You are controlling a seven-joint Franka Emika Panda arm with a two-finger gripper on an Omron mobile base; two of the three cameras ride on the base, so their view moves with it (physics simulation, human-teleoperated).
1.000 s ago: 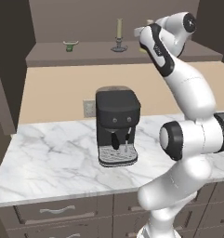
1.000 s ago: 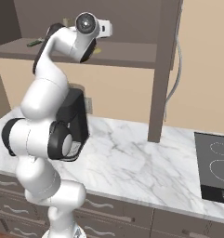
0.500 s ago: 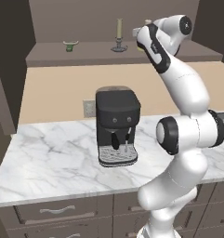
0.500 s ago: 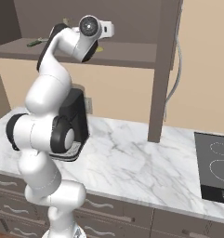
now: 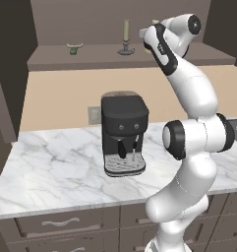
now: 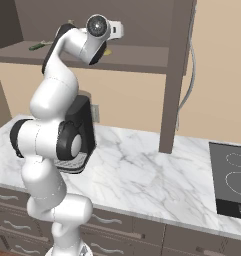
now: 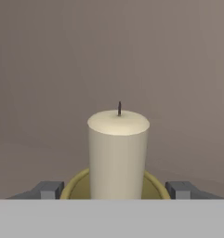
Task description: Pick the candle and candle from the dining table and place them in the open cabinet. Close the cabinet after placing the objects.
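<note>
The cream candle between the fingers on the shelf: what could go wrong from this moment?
1. The open gripper brackets the cream candle; pulling back crookedly could tip it.
2. The other candle stands close by on the shelf; a wide arm swing might knock it.

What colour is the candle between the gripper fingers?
Pale cream, with a dark wick, standing on a yellowish dish; the candle shows best in the hand view.

Black coffee machine [image 5: 123, 133] on marble counter [image 5: 56, 167]

arm [image 5: 189, 93] leaning slightly further right, elbow seemingly shifted
</note>
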